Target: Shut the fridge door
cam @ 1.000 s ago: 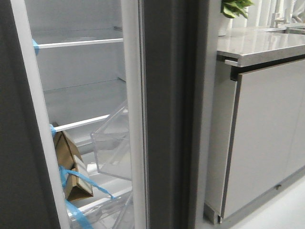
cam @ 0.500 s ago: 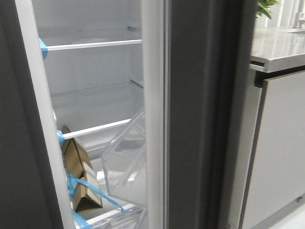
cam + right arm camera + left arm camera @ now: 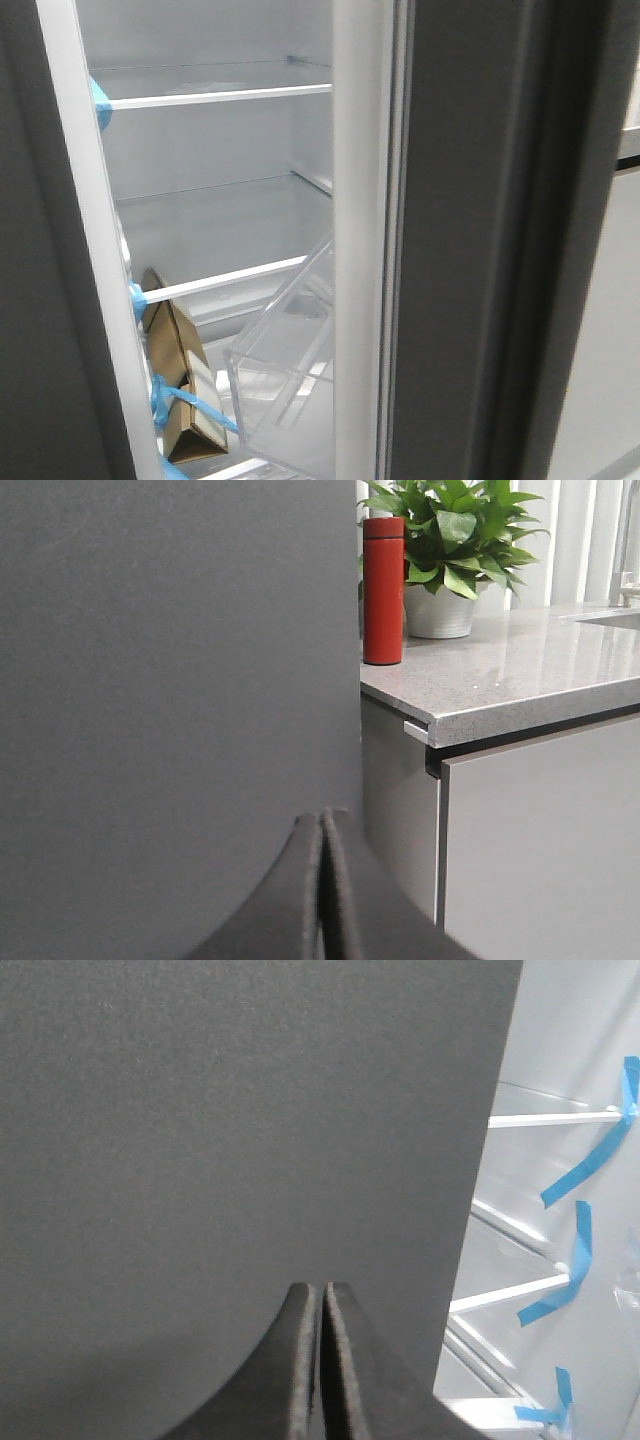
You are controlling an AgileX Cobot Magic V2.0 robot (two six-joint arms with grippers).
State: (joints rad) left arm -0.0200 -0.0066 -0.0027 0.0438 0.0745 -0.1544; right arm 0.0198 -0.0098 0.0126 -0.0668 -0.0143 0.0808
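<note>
Two dark upright panels frame the front view. At nine o'clock stands the fridge door (image 3: 40, 300), its long axis vertical, its white inner lining turned toward the fridge interior. The door is ajar, leaving a wide gap through which white shelves (image 3: 215, 97), a tilted clear drawer (image 3: 285, 385) and a brown carton (image 3: 180, 385) bound with blue tape (image 3: 185, 400) are visible. At three o'clock a second open dark grey fridge door (image 3: 480, 240) rises full height, with a pale cabinet front (image 3: 615, 330) beyond it.

Left wrist view: the left gripper (image 3: 321, 1360) has its two fingers pressed together with nothing between them, pointing at the matte grey face of the fridge door (image 3: 240, 1140). The door's edge runs vertically; past it, white shelf rails carry strips of blue tape (image 3: 590, 1160).

Right wrist view: the right gripper (image 3: 321, 890) is likewise closed and empty, facing a flat dark grey panel (image 3: 170, 680). Beside it a grey countertop (image 3: 510, 675) carries a red flask (image 3: 383, 590) and a potted plant (image 3: 445, 540), just beside each other.
</note>
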